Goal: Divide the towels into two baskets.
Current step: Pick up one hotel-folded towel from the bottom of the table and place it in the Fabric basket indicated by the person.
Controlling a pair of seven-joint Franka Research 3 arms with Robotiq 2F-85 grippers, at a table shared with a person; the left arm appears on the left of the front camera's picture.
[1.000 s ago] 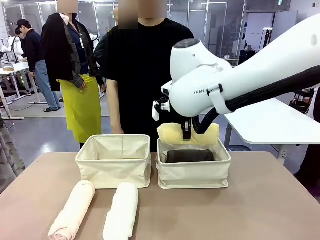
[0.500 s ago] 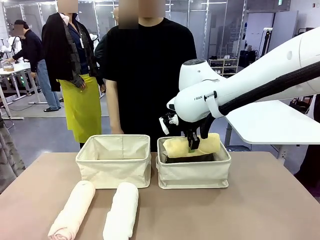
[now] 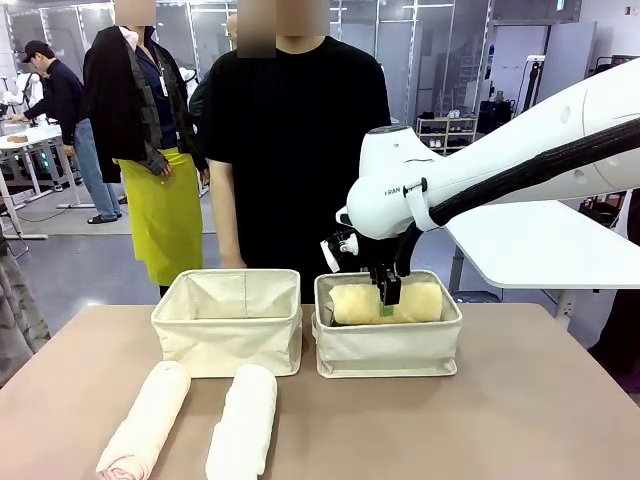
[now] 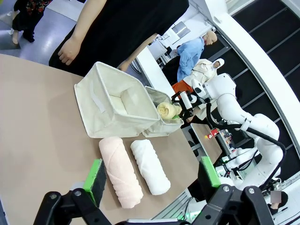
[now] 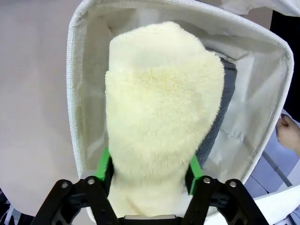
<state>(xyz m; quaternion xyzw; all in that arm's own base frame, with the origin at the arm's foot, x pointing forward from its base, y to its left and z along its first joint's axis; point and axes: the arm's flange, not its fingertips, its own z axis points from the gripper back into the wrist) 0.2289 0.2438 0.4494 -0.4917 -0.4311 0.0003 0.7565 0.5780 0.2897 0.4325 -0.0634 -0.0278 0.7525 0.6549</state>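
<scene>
**Front view:** the right claw (image 3: 388,300) sits low in the right basket (image 3: 388,350), astride the yellow towel (image 3: 422,300). The pink towel (image 3: 147,420) and white towel (image 3: 243,425) lie on the table (image 3: 520,400) before the left basket (image 3: 227,340).

**Left wrist view:** the left claw (image 4: 152,177) is open and holds nothing.

**Right wrist view:** the green pads (image 5: 102,164) flank the yellow towel, which lies atop the grey towel (image 5: 220,112). Whether they pinch it cannot be told.

The towels are probably light, soft and compressible, and best gripped across mid-length.

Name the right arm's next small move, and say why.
Probably open the right gripper fully and lift straight up. The pale yellow towel already lies in the basket on the dark grey towel, with the green pads flanking it.
</scene>
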